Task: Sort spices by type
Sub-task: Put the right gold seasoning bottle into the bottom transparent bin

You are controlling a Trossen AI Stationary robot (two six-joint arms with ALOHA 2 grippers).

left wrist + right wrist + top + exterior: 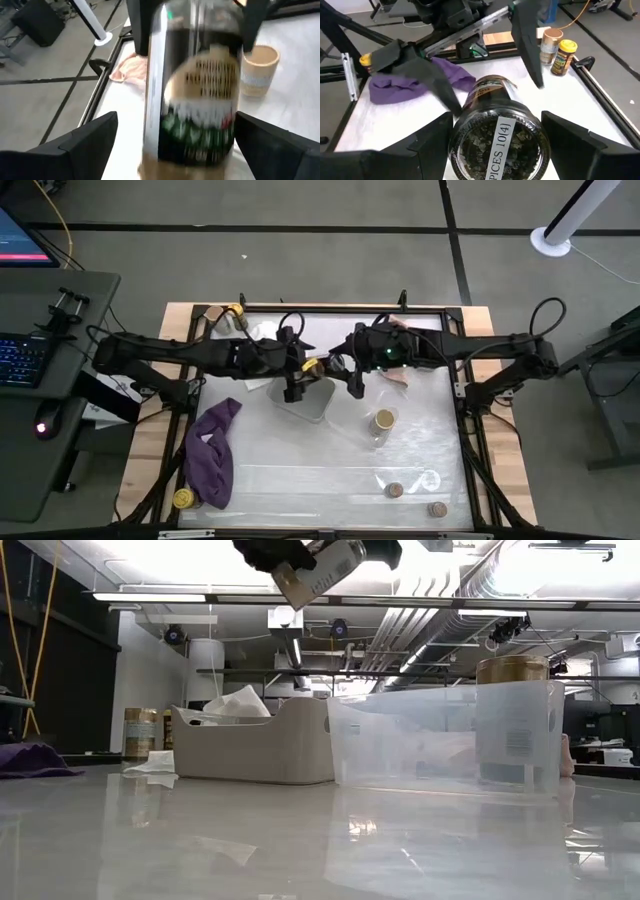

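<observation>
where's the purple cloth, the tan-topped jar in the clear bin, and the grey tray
purple cloth (212, 452), high view, middle of the folds
tan-topped jar (384, 420), high view, its lid
grey tray (255, 755), low view, front wall

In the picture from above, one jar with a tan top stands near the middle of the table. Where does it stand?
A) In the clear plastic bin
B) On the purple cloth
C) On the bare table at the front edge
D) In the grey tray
A: the tan-topped jar stands upright inside the clear plastic bin, and the low view shows it through the bin's wall.
</observation>
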